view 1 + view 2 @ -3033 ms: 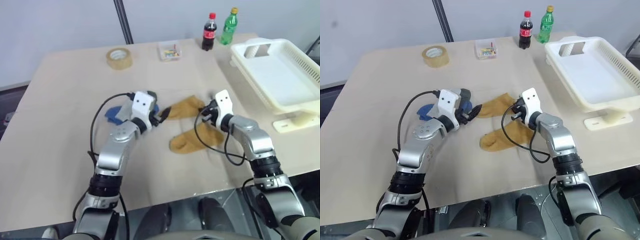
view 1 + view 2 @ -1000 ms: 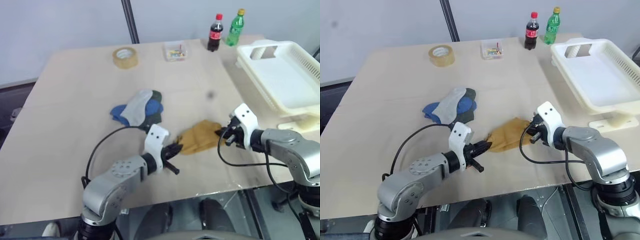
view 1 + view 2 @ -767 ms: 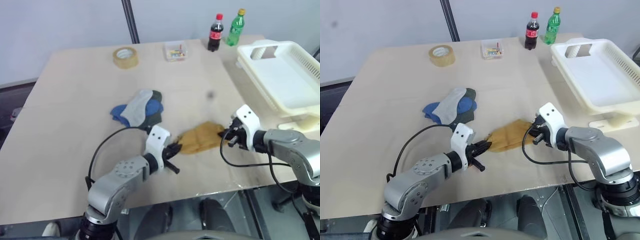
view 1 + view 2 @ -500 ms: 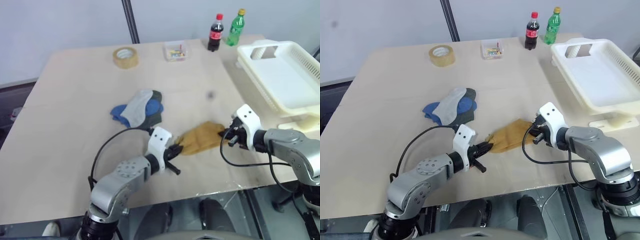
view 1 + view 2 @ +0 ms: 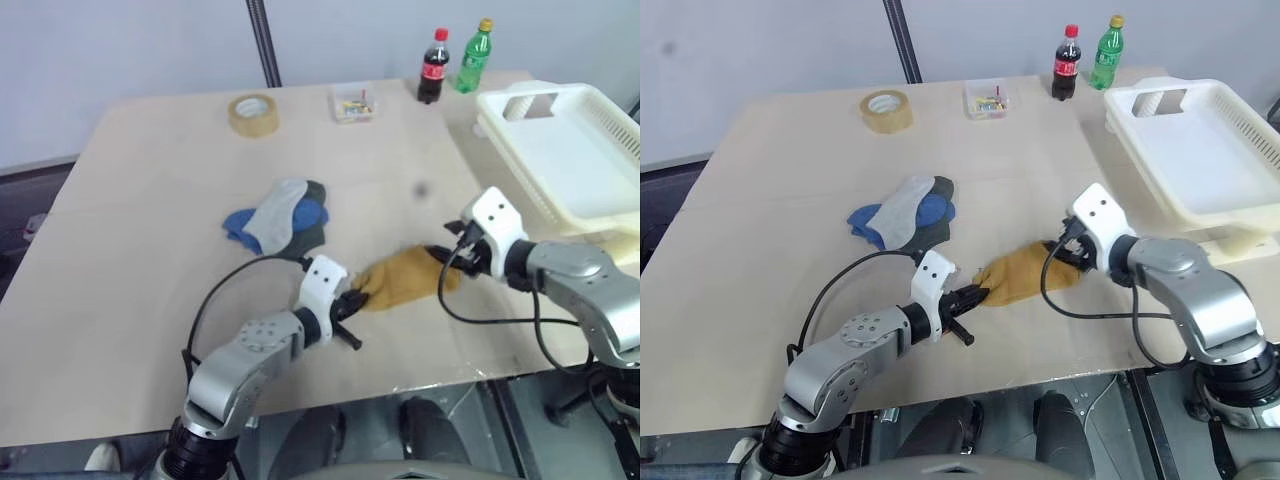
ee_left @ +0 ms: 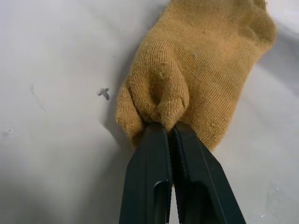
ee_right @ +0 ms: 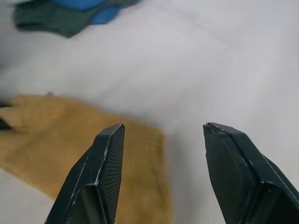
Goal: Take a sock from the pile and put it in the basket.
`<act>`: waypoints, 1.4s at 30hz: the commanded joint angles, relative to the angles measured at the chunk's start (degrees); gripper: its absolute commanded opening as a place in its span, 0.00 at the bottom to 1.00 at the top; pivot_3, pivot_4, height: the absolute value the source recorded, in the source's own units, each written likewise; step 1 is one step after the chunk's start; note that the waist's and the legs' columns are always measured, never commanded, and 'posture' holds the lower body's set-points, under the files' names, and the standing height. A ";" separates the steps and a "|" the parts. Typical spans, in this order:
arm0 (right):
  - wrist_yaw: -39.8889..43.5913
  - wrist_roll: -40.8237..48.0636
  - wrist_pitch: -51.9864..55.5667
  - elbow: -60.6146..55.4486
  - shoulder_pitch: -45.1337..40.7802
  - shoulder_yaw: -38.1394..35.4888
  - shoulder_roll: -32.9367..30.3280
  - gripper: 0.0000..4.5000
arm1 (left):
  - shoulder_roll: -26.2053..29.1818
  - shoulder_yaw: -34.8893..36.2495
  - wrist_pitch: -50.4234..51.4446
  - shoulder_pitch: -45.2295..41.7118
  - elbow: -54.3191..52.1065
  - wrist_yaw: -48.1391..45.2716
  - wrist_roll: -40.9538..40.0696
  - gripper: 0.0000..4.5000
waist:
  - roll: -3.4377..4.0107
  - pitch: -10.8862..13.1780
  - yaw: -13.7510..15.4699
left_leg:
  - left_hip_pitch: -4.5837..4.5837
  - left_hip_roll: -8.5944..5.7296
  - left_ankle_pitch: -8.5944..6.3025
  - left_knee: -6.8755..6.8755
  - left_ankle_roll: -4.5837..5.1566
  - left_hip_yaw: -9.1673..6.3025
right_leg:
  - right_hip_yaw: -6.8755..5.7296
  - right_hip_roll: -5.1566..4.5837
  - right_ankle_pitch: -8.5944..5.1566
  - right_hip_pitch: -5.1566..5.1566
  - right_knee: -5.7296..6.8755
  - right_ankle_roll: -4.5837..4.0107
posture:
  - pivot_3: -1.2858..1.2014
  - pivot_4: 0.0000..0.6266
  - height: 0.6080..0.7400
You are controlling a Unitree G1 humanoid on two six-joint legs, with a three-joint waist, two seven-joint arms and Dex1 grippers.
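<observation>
A mustard-yellow sock (image 5: 405,278) lies folded on the table near its front edge. My left gripper (image 6: 169,127) is shut on the sock's left end, pinching a bunched fold of it. Just above the sock's right end, my right gripper (image 7: 163,127) stands open with nothing between its fingers (image 7: 110,154). The pile (image 5: 280,215) of blue, grey and dark socks sits behind and to the left. Off at the right edge of the table stands the cream-white basket (image 5: 600,125), with nothing lying in it.
At the back of the table stand a roll of tape (image 5: 253,112), a small clear box (image 5: 352,102), a cola bottle (image 5: 433,65) and a green bottle (image 5: 474,55). The table's front edge runs just below both grippers.
My right gripper has opened, let go of the sock's right end and risen a little. The left gripper has moved down and shut on the sock's left end.
</observation>
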 commanded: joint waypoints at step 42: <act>1.46 -19.01 -18.49 9.89 3.40 9.82 6.80 0.62 | -4.80 18.88 16.05 -2.98 13.79 -0.95 -25.11 0.82 | 0.03 -0.08 -0.05 | 0.17 0.01 0.01 0.01 -0.02 -0.03 | -0.01 0.03 0.01 0.17 0.00 0.01 | 0.52 0.24 1.00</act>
